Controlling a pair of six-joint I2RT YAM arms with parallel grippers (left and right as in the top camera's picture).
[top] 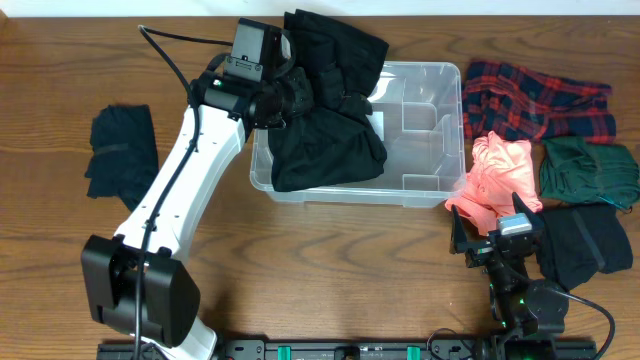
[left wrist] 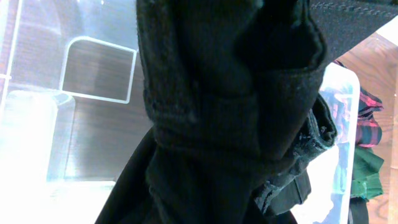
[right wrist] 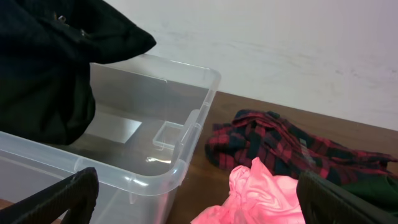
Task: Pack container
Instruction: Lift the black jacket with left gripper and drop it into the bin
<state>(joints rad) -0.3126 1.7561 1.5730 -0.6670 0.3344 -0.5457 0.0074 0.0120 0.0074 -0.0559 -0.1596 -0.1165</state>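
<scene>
The left end effector (top: 290,98) hangs over the container (top: 420,150), whose far-left part lies directly beneath it. Its fingers are buried in a black garment (top: 325,140), so how far they stand apart cannot be told. The cloth hangs bunched from it, though, and the right wrist view shows it hanging above the rim, so it clearly has hold of the garment. The lower folds drape down inside the container and partly over the far wall.

The right end effector (top: 497,238) is spread wide and holds nothing. The container is ahead of it and to its left. A pink garment (top: 497,170) lies just ahead of it, and a plaid shirt (top: 535,100) lies beyond that. A green garment (top: 585,170) and a black bundle (top: 585,240) lie to its right on the table. Well apart from the left end effector, on its far side from the container, lies 1 more dark piece (top: 120,150).

The step in hand looks like placing the 1st item. The rest of the container appears bare. Next, the left end effector would need to lower and shift toward the container's middle so the overhanging cloth falls inside, then let go. If it releases where it is, part of the garment may stay draped over the wall. The pink garment seems the easiest next pick for the right end effector.
</scene>
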